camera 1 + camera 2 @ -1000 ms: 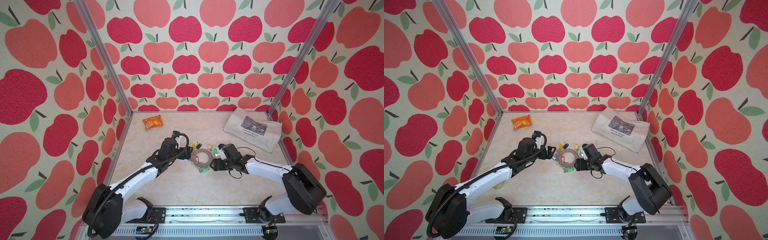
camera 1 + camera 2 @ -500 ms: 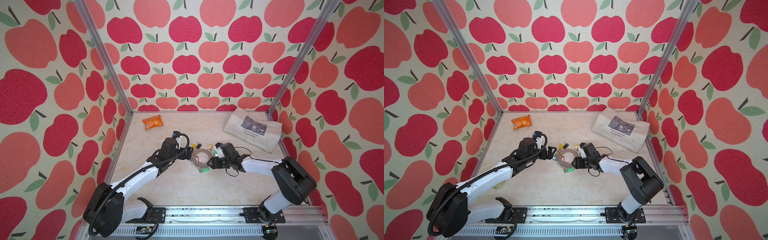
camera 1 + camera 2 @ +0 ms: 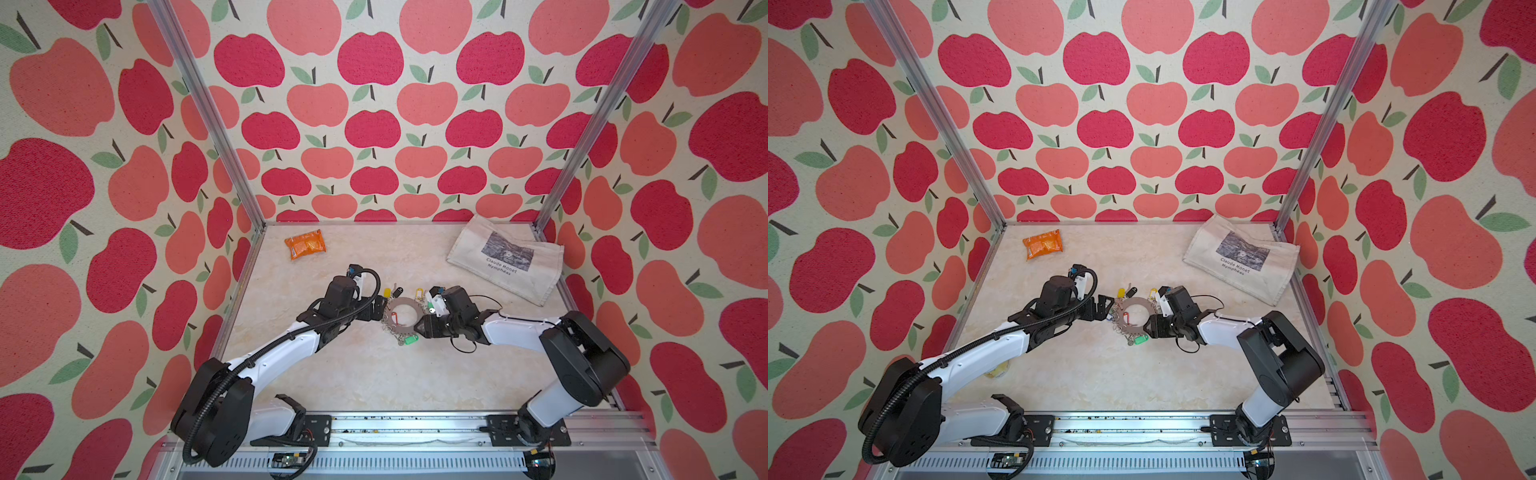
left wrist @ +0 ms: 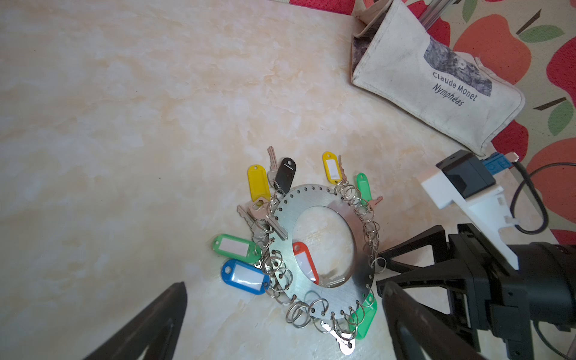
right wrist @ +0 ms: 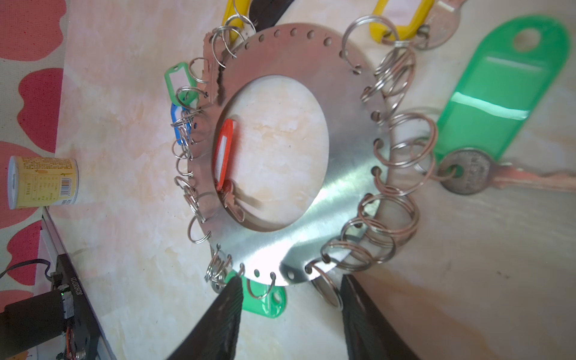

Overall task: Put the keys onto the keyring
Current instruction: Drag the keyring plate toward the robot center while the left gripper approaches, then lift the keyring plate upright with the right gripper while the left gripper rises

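Lying flat at the middle of the bench, the keyring turns its wide hole upward. Being a round disc, it has no long axis, and wire rings line its rim. The keys fan outward from that rim. 2 yellow tags and 1 black tag point toward the far edge. A blue tag points toward the left edge. A red tag lies inside the hole, its long axis running roughly far to near.

At the rim's near right part the right gripper stands with jaws parted, 1 fingertip on each side of a short stretch of rim, clamped on nothing. The left gripper sits just beside the rim's left part, jaws spread wide and released.

An orange packet lies near the far left corner, a cloth bag fills the far right corner, and a yellow can lies by the left edge.
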Available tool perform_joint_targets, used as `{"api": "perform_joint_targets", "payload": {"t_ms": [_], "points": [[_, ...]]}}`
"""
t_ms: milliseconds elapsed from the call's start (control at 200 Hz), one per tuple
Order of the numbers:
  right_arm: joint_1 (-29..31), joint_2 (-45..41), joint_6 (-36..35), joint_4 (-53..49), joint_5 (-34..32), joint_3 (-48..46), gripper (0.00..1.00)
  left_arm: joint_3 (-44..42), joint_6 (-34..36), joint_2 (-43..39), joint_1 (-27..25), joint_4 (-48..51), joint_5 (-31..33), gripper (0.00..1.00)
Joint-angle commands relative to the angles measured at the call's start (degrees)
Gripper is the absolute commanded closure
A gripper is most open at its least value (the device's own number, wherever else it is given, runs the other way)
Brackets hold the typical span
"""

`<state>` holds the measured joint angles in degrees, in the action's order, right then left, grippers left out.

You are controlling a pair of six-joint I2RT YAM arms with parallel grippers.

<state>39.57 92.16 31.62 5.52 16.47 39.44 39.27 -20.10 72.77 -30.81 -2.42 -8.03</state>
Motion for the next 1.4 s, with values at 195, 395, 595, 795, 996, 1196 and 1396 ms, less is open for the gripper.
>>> {"api": "perform_joint_targets", "payload": {"t_ms": [195, 395, 595, 795, 996, 1196, 1396], "points": [[-0.6, -0.5, -0.4, -2.5, -0.4, -1.9, 0.52, 0.5, -1.0, 0.0, -0.3, -0.3, -0.1, 0.01], [-0.6, -1.4, -0.8, -3.0, -1.5, -2.2, 0.58, 0.3, -1.3, -0.3, -0.3, -0.3, 0.1, 0.01], [-0.8, -1.1, -1.6, -3.8, -2.3, -1.3, 0.68, 0.1, -1.3, -0.8, -0.3, -0.2, 0.4, 0.01], [-0.9, -0.7, -2.1, -4.1, -2.6, -0.6, 0.79, 0.0, -1.2, -1.4, -0.3, 0.3, 0.8, 0.01], [-0.8, -1.4, -2.5, -4.4, -2.5, -0.6, 0.95, -0.1, -1.3, -2.2, -0.3, 0.7, 1.1, 0.01], [-0.8, -6.2, -4.6, -7.6, -2.2, 0.5, 1.00, 0.7, -1.3, -3.8, -0.3, 1.2, 0.9, 0.01], [1.2, -15.7, -12.7, -18.5, -3.1, 5.5, 1.00, 3.8, 0.3, -6.2, -0.3, 4.7, -2.8, 0.01]]}}
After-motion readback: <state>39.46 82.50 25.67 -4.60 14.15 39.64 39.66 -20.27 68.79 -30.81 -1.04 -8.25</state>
